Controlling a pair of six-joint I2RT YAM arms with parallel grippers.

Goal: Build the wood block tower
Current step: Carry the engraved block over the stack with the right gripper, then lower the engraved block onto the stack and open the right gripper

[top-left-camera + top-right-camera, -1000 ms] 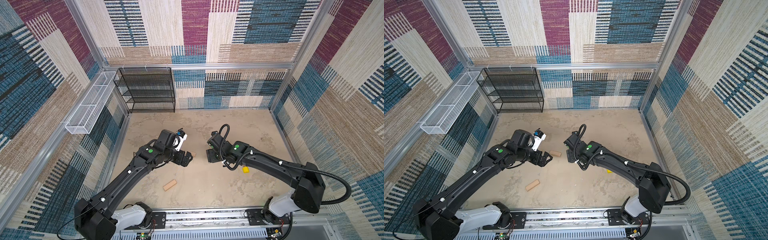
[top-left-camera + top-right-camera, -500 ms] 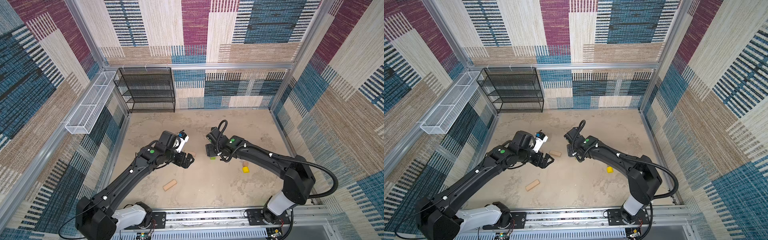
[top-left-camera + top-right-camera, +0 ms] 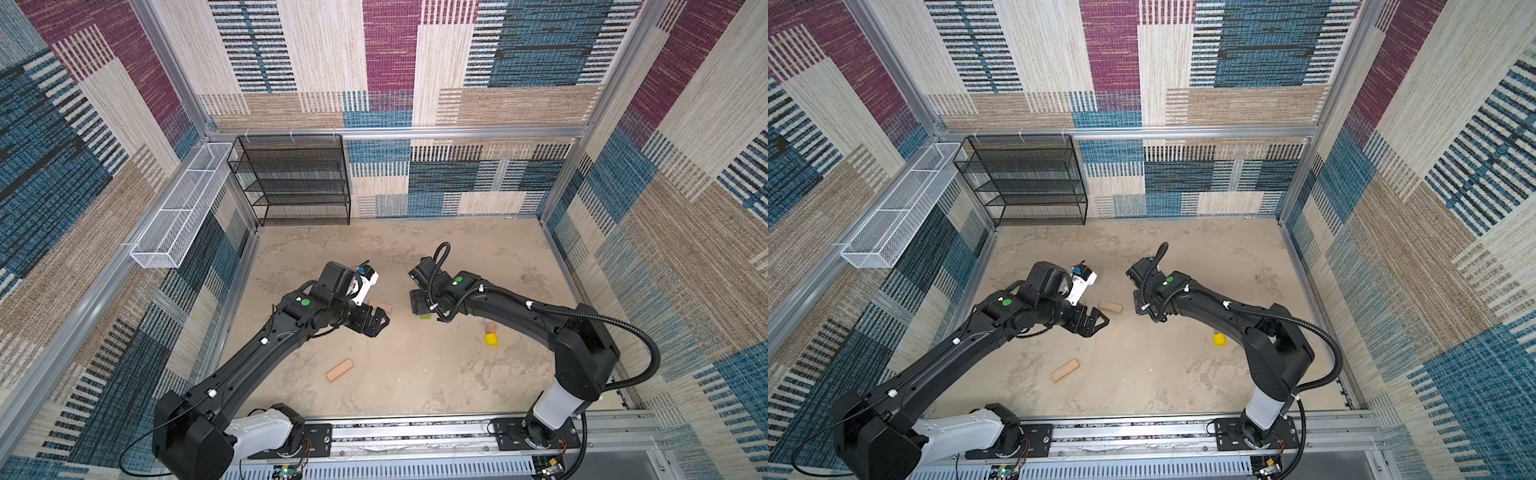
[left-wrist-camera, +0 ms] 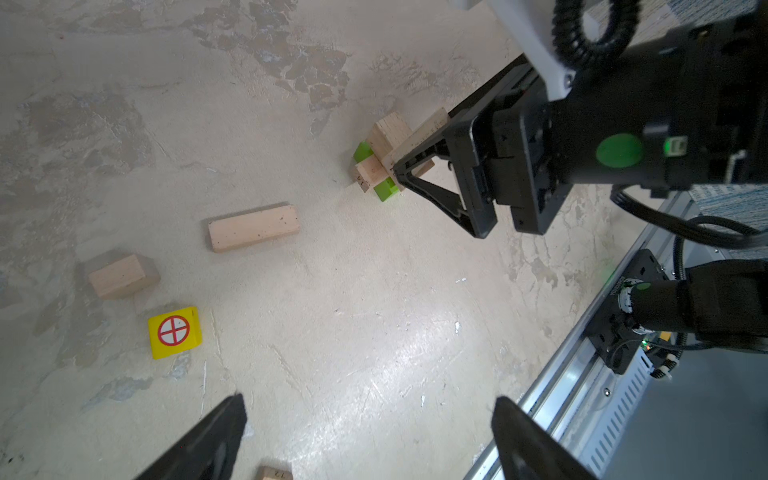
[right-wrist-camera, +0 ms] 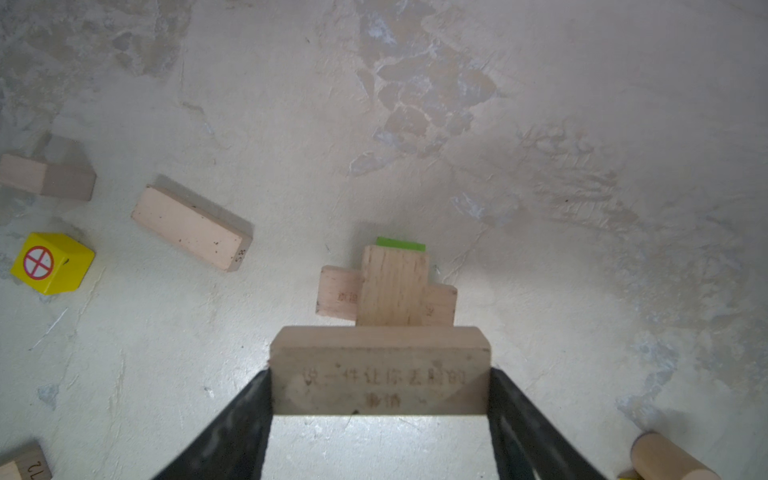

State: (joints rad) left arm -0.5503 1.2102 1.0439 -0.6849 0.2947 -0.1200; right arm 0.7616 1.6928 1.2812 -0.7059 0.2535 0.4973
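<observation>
The wood block tower is a green oblong under two crossed tan bricks; it also shows in the left wrist view. My right gripper is shut on a tan printed brick, held by its ends right over the tower; I cannot tell whether they touch. In both top views this gripper hides most of the tower. My left gripper stands open and empty, left of the tower. Loose wood blocks: a tan brick, another tan block, a red-marked yellow cube.
A tan brick lies toward the front, another beside the left gripper. A yellow cylinder and tan round piece sit under the right arm. Black wire shelf and white basket stand back left.
The right arm's elbow has swung back and left, uncovering the tan round piece, while its gripper stays over the tower with the brick. The left gripper has barely shifted.
</observation>
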